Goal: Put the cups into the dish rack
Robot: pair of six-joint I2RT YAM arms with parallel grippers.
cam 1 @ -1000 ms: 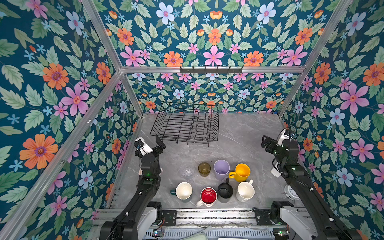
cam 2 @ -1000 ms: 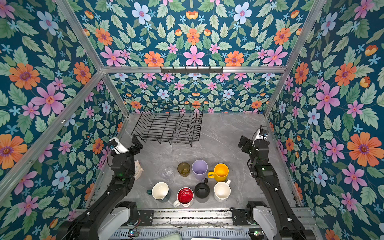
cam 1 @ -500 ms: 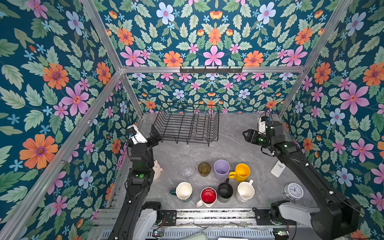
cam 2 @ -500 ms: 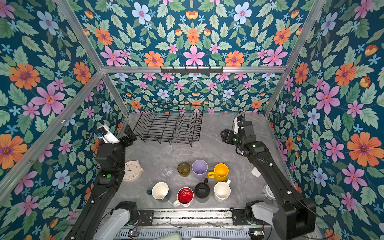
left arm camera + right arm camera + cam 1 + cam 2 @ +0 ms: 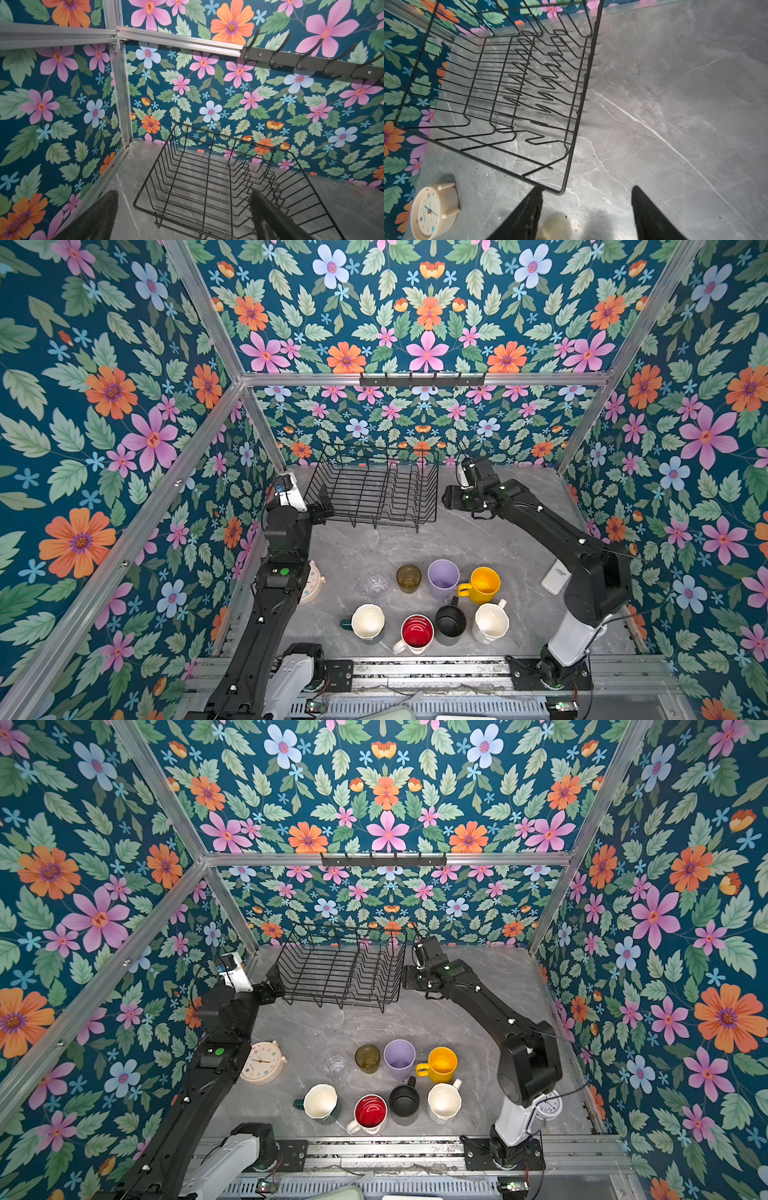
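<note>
The eight cups stand upright in two rows near the front of the worktop, well apart from the dish rack by the back wall, with the left jaws spread wide at its near-left corner and the right jaws spread at its near-right corner.

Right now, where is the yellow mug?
In both top views the yellow mug stands right of centre, beside the lilac tumbler and just beyond the cream mug.
</note>
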